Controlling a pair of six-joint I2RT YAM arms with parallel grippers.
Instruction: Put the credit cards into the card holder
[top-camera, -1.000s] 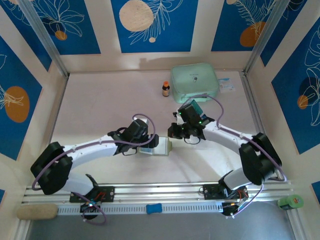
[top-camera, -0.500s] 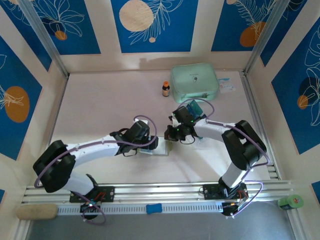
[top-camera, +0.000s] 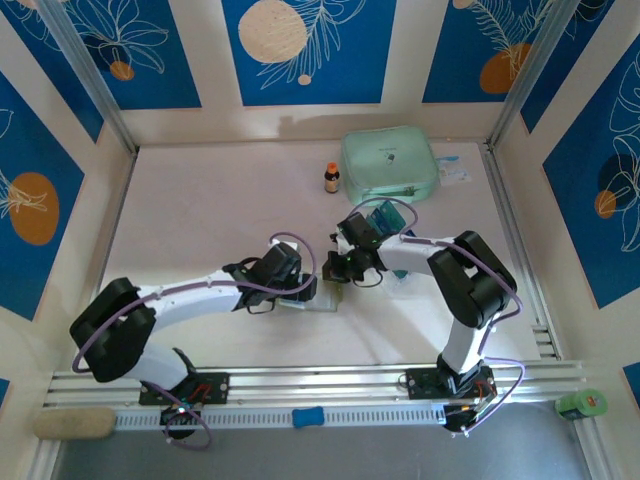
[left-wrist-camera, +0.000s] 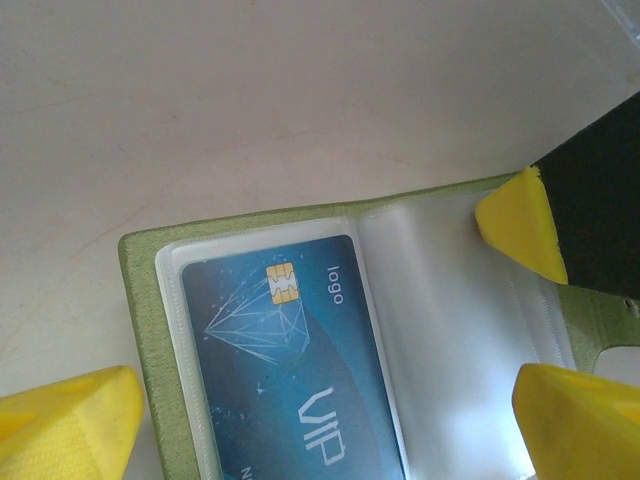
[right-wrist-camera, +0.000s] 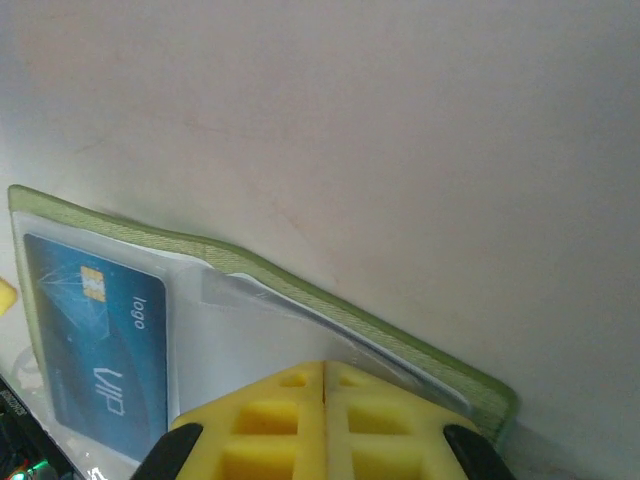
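Note:
The olive-green card holder (left-wrist-camera: 140, 300) lies open on the table (top-camera: 200, 220), clear pockets up. One teal-blue credit card (left-wrist-camera: 290, 360) marked VIP sits inside its left pocket, also seen in the right wrist view (right-wrist-camera: 95, 340). My left gripper (left-wrist-camera: 330, 430) hovers low over the holder, open, one yellow fingertip off its left edge, the other over its right pocket. My right gripper (right-wrist-camera: 325, 415) is shut and its tips press on the clear right pocket (right-wrist-camera: 250, 340); one of its fingers (left-wrist-camera: 520, 225) shows in the left wrist view. In the top view the holder (top-camera: 325, 296) lies between both grippers. A teal-blue patch (top-camera: 386, 213), perhaps more cards, lies behind the right wrist.
A mint-green zip case (top-camera: 388, 163) stands at the back, a small brown bottle (top-camera: 331, 178) left of it and a clear tray (top-camera: 455, 172) to its right. Walls close the table on three sides. The arm rail (top-camera: 320, 385) runs along the near edge.
The right arm has folded in, its elbow swinging left and back, and its shut gripper has slid slightly left onto the holder. The left gripper has edged a little toward the holder.

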